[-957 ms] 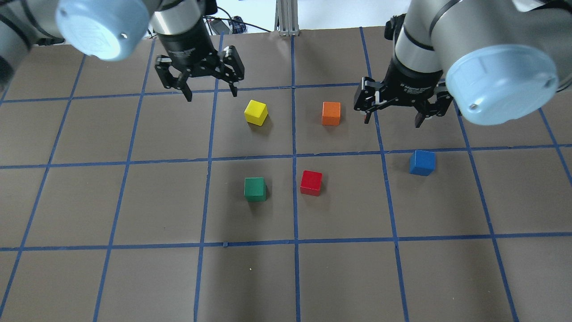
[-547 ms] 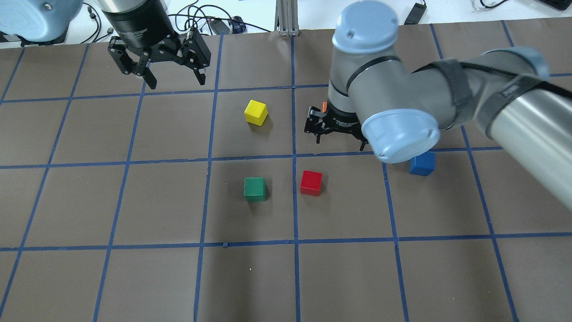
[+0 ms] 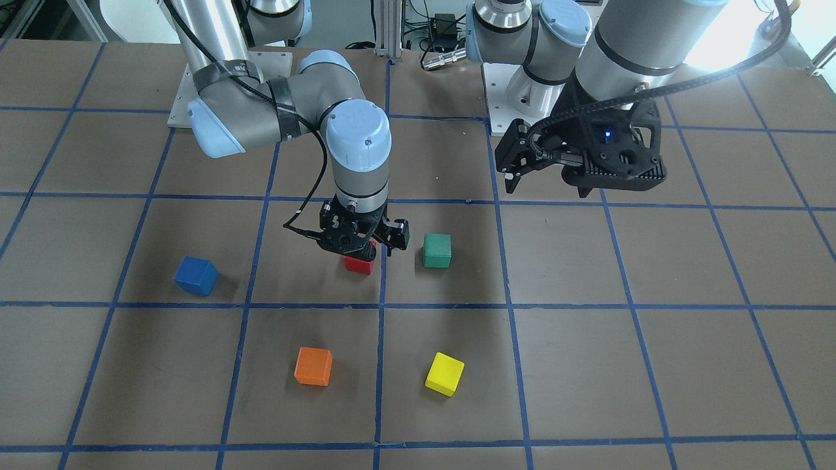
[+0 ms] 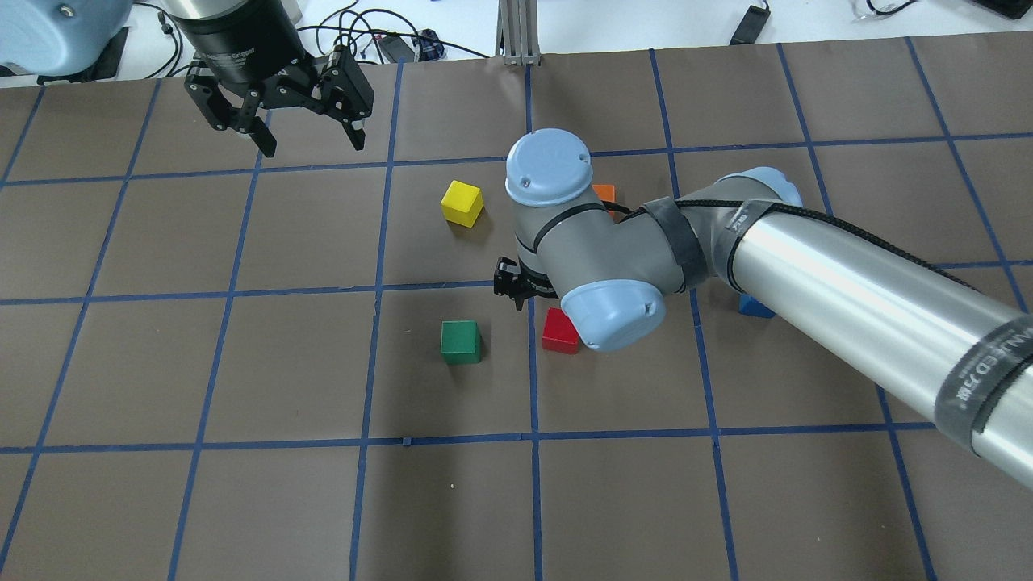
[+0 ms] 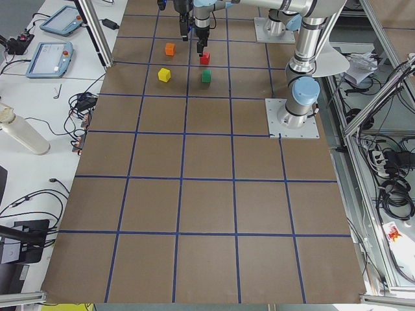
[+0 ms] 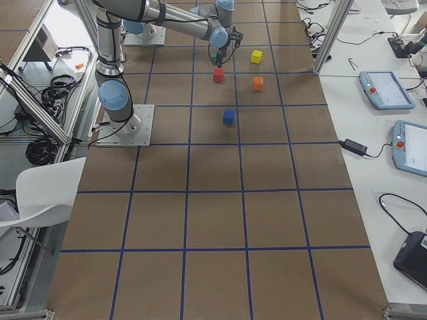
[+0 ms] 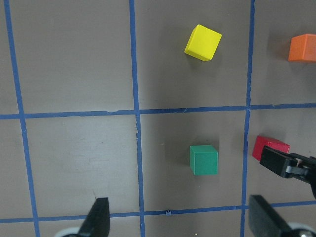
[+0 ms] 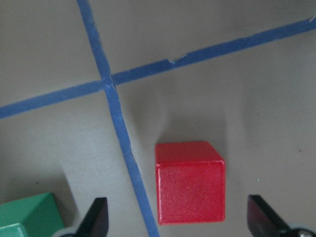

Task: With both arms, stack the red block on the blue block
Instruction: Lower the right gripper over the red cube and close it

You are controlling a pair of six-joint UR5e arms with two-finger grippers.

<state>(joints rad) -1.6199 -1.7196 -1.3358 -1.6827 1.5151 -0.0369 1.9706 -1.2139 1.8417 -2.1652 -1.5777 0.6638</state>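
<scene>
The red block [image 4: 557,335] sits on the table near the middle, beside a blue tape line; it also shows in the front view [image 3: 358,265]. My right gripper [image 3: 358,251] hangs open just above it. In the right wrist view the red block [image 8: 190,182] lies between the two open fingertips [image 8: 98,217], untouched. The blue block [image 3: 195,275] stands apart on the robot's right; in the overhead view it [image 4: 752,307] is mostly hidden behind the right arm. My left gripper [image 4: 311,145] is open and empty, high over the far left of the table.
A green block [image 4: 461,340] sits close to the red block on its left. A yellow block [image 4: 462,202] and an orange block [image 3: 313,366] stand farther from the robot. Blue tape lines grid the brown table.
My right arm has swung left and down, from beside the orange block to over the red block, staying open. My left gripper has pulled back to the far left, still open.
</scene>
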